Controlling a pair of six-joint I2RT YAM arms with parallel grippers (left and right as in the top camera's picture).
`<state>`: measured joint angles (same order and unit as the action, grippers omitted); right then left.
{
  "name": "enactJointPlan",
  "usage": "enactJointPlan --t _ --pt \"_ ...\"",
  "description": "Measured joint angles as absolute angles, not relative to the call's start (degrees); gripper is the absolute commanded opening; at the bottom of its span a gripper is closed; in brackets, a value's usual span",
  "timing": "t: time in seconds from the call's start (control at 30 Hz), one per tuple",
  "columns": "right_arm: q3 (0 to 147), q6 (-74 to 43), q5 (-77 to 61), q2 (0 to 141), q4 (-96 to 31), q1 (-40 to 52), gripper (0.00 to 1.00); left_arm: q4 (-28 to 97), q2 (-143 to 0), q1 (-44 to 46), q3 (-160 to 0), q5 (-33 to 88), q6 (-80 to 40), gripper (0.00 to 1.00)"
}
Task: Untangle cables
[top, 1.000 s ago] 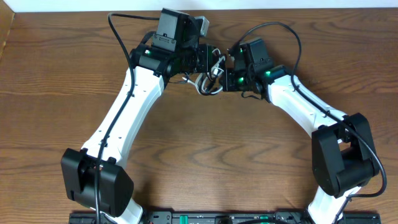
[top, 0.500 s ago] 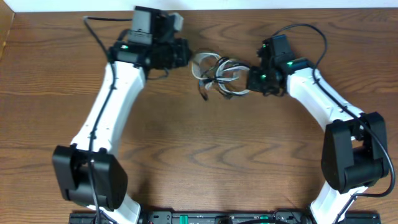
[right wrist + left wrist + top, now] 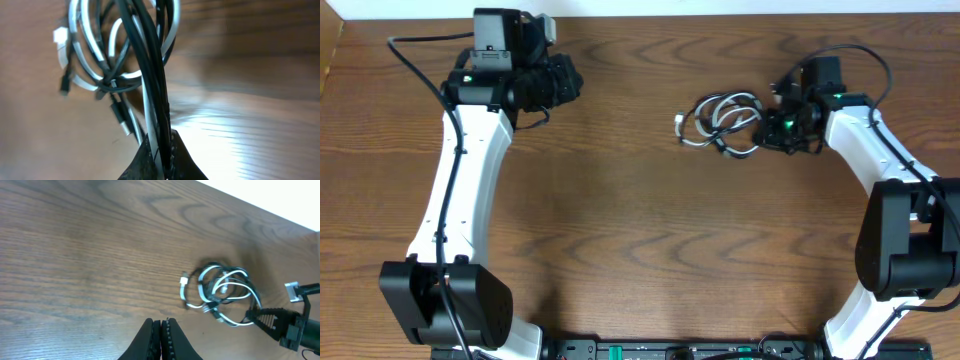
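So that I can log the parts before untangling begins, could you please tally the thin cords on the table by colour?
Black cable: 1
White cable: 1
Total: 2, tangled together in one bundle that the right pincer grips.

Open brown wood-grain tabletop (image 3: 640, 230) fills the frame's centre, flanked by the white left arm (image 3: 455, 200) and white right arm (image 3: 865, 145). Upper right, tangled thin black and white cables (image 3: 720, 120), pinched in the right arm's black gripper (image 3: 768, 128), block passage
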<state>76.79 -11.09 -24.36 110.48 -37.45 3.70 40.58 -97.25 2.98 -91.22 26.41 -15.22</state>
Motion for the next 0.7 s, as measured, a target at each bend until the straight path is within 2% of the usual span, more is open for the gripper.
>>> enactJointPlan --t 0.23,0.3,0.47,0.57,0.7 --pt "76.8 -2.1 -38.9 108.4 -37.5 8.5 0.01 40.5 -97.3 6.1 -91.2 26.7 -15.0 0.08" --pt "76.9 1.0 -44.9 104.6 -37.6 9.0 0.01 40.0 -97.3 6.6 -91.2 27.5 -14.2 0.17" --pt "78.2 5.1 -51.1 95.5 -38.1 8.9 0.01 37.8 -97.3 7.9 -91.2 32.8 -11.0 0.5" --pt "79.3 6.8 -53.3 91.5 -39.1 8.9 0.01 36.9 -97.3 9.3 -91.2 36.8 -8.7 0.61" --pt "79.5 7.9 -54.7 91.1 -40.7 8.9 0.01 36.6 -97.7 11.9 -91.2 41.4 -6.2 0.67"
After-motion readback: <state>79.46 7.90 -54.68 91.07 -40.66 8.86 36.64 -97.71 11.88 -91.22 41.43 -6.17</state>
